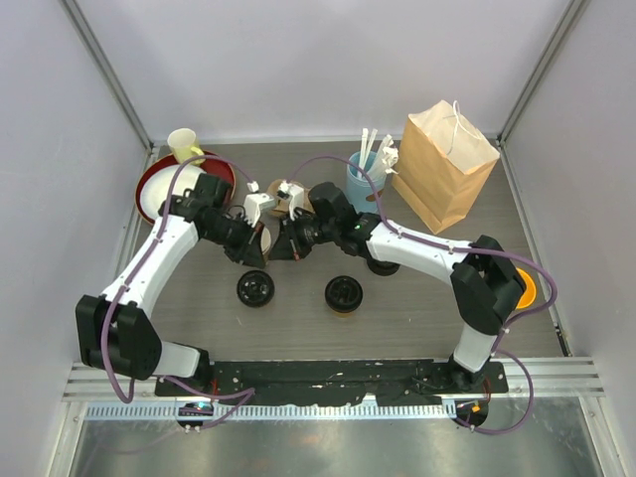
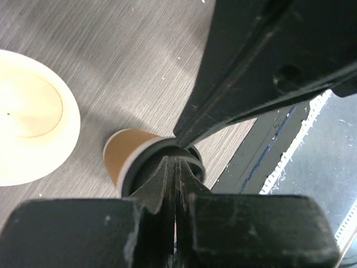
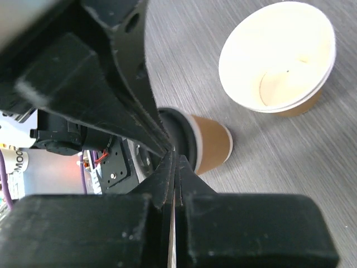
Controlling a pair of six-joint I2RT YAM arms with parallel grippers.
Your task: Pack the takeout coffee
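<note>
One takeout coffee cup [image 2: 125, 153] [image 3: 212, 142] is standing upright on the counter [image 2: 139, 67]: tan paper body, thin white rim, black sip lid on, right beside a lidless cup [image 3: 279, 56]. The left pincer [image 2: 175, 162] and right pincer [image 3: 173, 156] are both squeezed down to a sliver, tips at the lid's edge. Can't tell if either actually pinches it.

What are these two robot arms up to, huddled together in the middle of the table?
Both arms bend in over one small tan paper cup with a black lid. The left hand and right hand meet at the lid's edge, each with fingers closed almost together; whether they pinch it is unclear. A cup without a lid stands beside it. The brown paper bag sits apart at the back right.
</note>
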